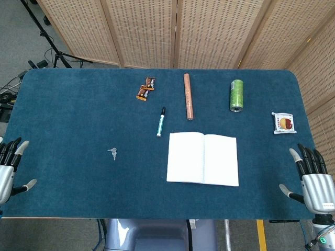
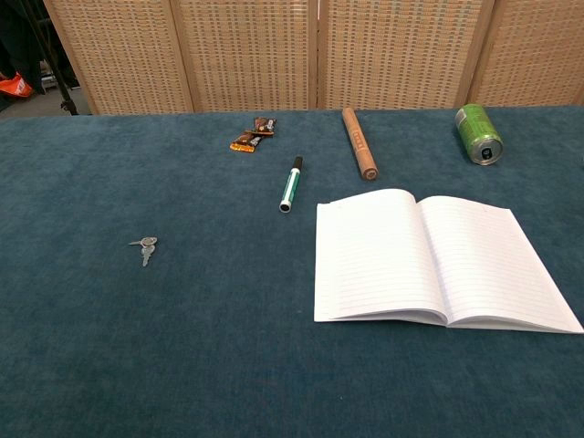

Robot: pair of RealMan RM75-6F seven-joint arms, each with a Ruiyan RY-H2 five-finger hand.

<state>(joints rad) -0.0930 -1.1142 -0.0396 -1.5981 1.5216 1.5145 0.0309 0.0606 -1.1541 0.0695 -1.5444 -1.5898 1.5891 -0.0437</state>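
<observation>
My left hand (image 1: 10,167) is held above the table's near left edge, fingers spread, holding nothing; the small keys (image 1: 112,152) (image 2: 144,246) are the closest thing to it. My right hand (image 1: 313,180) is held above the near right edge, fingers apart and empty, beside the open blank notebook (image 1: 203,158) (image 2: 433,260). A green marker (image 1: 161,122) (image 2: 291,184) lies past the notebook. Neither hand shows in the chest view.
On the blue table (image 1: 78,115) lie a wooden rod (image 1: 188,96) (image 2: 359,142), a green can on its side (image 1: 236,95) (image 2: 479,133), snack bars (image 1: 146,88) (image 2: 253,135) and a white snack packet (image 1: 283,123). Wicker screens (image 1: 172,31) stand behind.
</observation>
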